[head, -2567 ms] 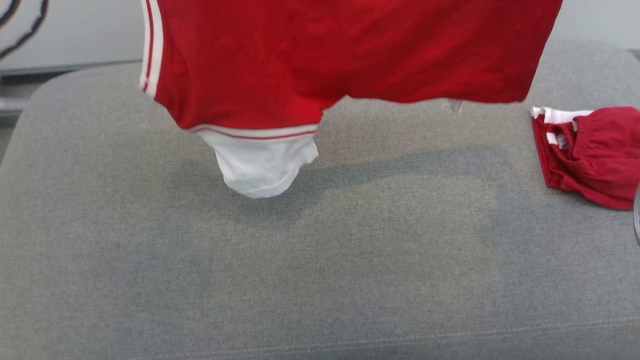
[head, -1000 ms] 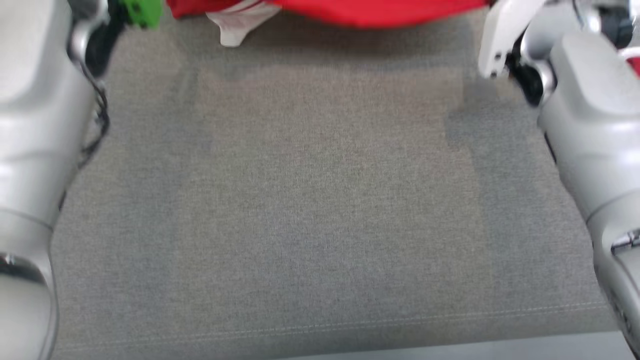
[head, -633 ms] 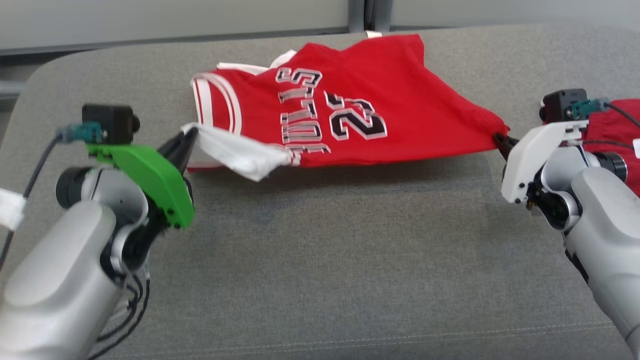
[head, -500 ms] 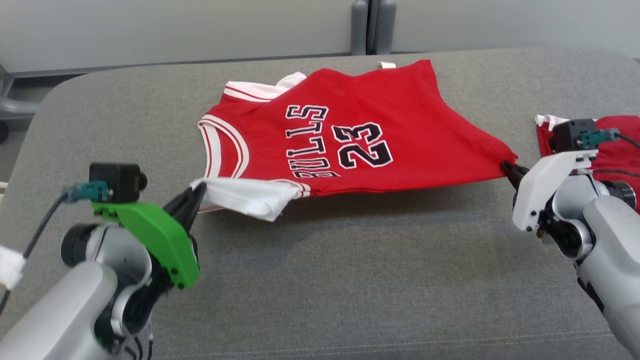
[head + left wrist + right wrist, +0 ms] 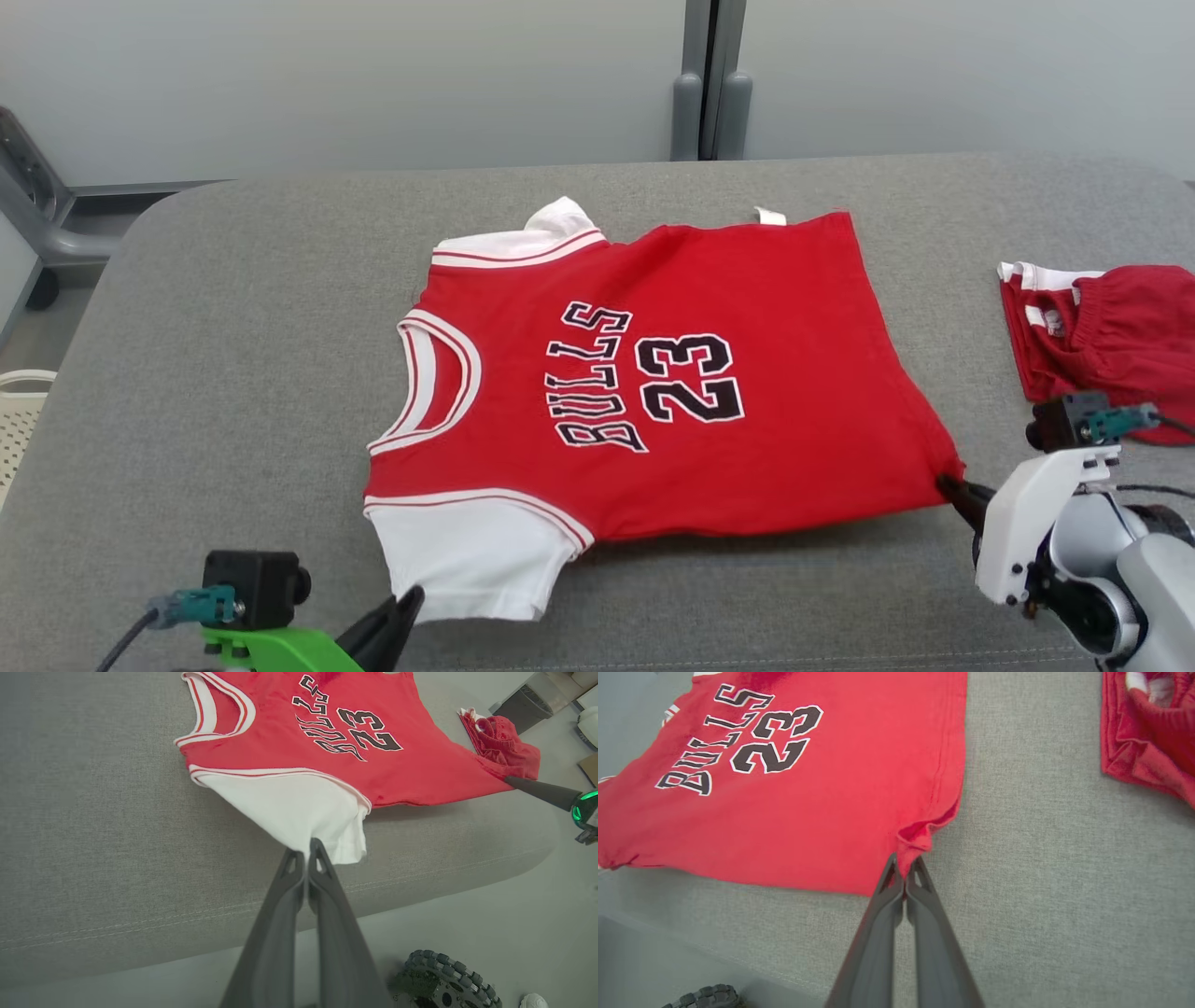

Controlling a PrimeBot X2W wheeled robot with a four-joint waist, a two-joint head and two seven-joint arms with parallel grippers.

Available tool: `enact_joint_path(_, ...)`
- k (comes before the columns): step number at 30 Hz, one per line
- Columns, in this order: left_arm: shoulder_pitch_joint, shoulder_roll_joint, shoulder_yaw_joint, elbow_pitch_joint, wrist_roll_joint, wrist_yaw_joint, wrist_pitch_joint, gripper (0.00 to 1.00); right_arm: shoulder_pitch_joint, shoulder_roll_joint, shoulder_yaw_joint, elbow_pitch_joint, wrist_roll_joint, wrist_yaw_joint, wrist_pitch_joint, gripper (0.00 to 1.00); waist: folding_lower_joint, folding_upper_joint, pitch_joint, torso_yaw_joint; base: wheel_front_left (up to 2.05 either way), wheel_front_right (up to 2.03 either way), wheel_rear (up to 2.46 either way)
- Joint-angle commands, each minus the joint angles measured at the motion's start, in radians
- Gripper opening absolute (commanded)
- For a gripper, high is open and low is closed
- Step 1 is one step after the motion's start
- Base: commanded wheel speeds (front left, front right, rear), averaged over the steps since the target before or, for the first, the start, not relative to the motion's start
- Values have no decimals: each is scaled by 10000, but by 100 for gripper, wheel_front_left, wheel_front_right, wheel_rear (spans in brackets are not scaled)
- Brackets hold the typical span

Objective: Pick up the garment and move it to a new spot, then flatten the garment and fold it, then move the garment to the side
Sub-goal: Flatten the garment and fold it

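Note:
A red jersey with white sleeves and "BULLS 23" lettering lies spread on the grey cushion, collar to the left. My left gripper is shut on the near white sleeve, pinching its edge, as the left wrist view shows. My right gripper is shut on the jersey's near hem corner, which bunches at the fingertips. The near edge of the jersey is stretched between both grippers and hangs slightly off the cushion.
A second crumpled red garment with white trim lies at the cushion's right end, just beyond my right wrist. The cushion's front edge is close behind both grippers. A grey wall and a post stand behind.
The jersey hung in the air before; both grippers have laid it down flat and drawn it toward the cushion's front edge. The head camera has also tilted.

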Motion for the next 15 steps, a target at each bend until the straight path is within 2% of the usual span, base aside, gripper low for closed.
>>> enact_joint_path(1,252,45,-82,-105,13,88,-42,0,433,85,-173,-215,-164,-1,191,0,1,-1,13,-7,0,0,0)
enact_joint_path(15,843,-98,-465,-42,-108,344,72,0,2606,931,-1975,-2266,-1217,-1,2339,0,1,-1,256,-252,0,0,0)
